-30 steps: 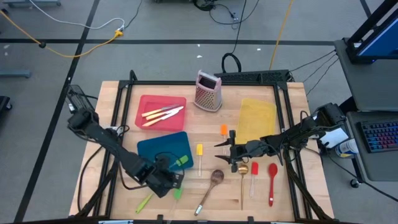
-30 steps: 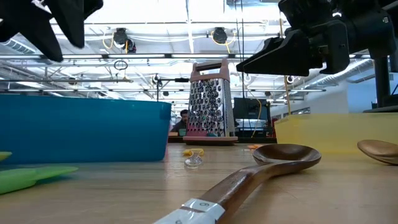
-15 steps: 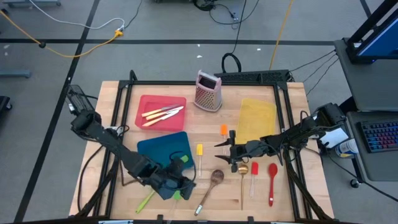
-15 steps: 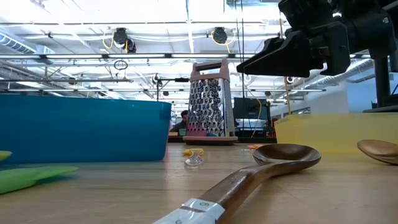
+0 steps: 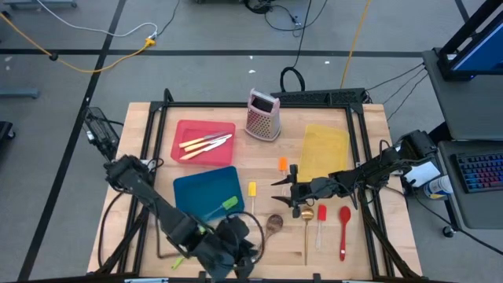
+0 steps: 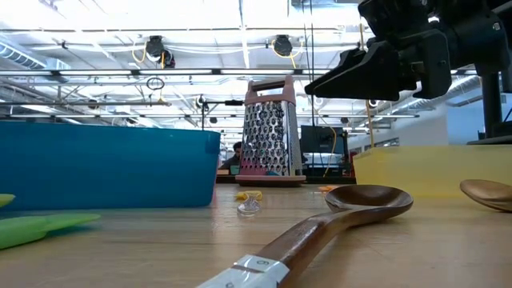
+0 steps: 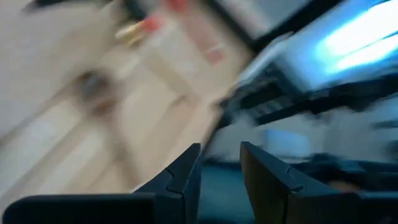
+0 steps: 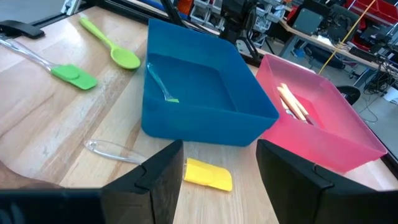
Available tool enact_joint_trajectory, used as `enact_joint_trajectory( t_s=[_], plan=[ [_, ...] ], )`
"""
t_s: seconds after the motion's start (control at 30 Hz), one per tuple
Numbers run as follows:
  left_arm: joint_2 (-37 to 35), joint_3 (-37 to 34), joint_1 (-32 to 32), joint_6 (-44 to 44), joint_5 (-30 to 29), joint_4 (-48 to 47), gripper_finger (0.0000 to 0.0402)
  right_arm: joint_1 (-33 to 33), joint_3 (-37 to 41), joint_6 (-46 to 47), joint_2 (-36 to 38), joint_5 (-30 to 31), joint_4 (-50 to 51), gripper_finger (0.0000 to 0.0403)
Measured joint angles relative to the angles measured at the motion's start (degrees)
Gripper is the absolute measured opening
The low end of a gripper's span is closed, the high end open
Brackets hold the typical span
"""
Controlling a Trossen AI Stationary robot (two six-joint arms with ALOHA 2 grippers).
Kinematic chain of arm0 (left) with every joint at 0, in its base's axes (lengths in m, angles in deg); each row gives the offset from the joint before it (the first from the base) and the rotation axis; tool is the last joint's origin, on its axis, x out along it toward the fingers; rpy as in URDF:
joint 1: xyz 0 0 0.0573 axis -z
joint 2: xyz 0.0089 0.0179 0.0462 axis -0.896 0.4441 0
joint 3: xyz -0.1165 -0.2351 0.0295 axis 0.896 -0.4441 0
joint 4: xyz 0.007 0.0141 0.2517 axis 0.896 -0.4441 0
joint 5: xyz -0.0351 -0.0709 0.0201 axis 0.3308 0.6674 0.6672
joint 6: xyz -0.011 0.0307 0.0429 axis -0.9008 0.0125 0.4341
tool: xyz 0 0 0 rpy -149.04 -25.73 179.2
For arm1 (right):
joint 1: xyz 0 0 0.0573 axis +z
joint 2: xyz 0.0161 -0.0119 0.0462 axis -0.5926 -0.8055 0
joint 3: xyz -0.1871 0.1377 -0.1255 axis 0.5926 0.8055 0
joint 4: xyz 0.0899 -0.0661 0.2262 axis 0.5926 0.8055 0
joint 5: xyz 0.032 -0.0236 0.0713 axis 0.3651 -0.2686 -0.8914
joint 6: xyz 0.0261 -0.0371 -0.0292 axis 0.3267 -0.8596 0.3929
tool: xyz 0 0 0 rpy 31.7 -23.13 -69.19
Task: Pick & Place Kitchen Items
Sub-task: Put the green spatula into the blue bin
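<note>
Resting on a pale butcher-block bench (image 5: 369,236), planks running lengthwise, framed by black rails. Sitting toward the far left corner: a shallow pink bin (image 5: 204,141) of smooth plastic, holding cream-handled knives (image 5: 206,144) lying side by side. Lying just nearer than it, a deeper blue bin (image 5: 207,192), glossy and straight-walled, holding a green spatula (image 5: 229,203) with a clear handle slanting against its right wall. Standing upright near the far edge, a perforated metal box grater (image 5: 263,115) with a pink top. Lying flat toward the far right corner, a yellow bin (image 5: 324,149), matte with raised walls. Scattered between the blue bin and the right edge: a small yellow spatula (image 5: 252,189) with a clear handle, an orange spatula (image 5: 283,163), a dark wooden spoon (image 5: 273,224) with a round bowl, a gold spoon (image 5: 306,214), a red spatula (image 5: 321,213) and a red spoon (image 5: 344,214). Lying near the front edge, a green spoon (image 8: 113,47) and a second green spatula (image 8: 73,74), both flat on the wood. Hovering above the bench middle just beside the gold spoon, the right gripper (image 5: 284,192), fingers spread wide and gripping nothing. Hanging over the front edge near the wooden spoon's handle, the left gripper (image 5: 236,253), fingers parted a little with nothing between them.
</note>
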Motion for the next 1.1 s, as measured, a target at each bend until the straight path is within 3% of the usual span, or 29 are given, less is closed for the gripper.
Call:
enact_joint_trajectory(
  t_s=[0.23, 0.4, 0.67, 0.93, 1.1],
  plan=[
    [2.9, 1.1, -1.0, -12.0, 0.3, -18.3, 0.0115, 0.0, 0.0, -0.2, 0.0, 0.0, 0.0, 0.0196],
    [6.3, 1.0, -1.2, -12.4, 1.2, -17.9, 0.0115, 0.0, 0.0, -1.5, 0.0, 0.0, -0.8, 0.0196],
    [11.6, 1.0, -1.6, -12.5, 15.2, -19.2, 0.0115, 0.0, 0.0, -3.2, 0.0, -1.7, -1.6, 0.0196],
    [16.7, 1.0, -2.4, -19.5, 23.8, -20.9, 0.0115, 0.0, 0.0, -3.3, 0.0, -11.4, -1.8, 0.0196],
    [17.2, 1.0, -3.7, -20.5, 27.0, -23.7, 0.0119, 0.0, 0.0, -7.4, 0.0, -13.4, -1.3, 0.0196]
  ],
)
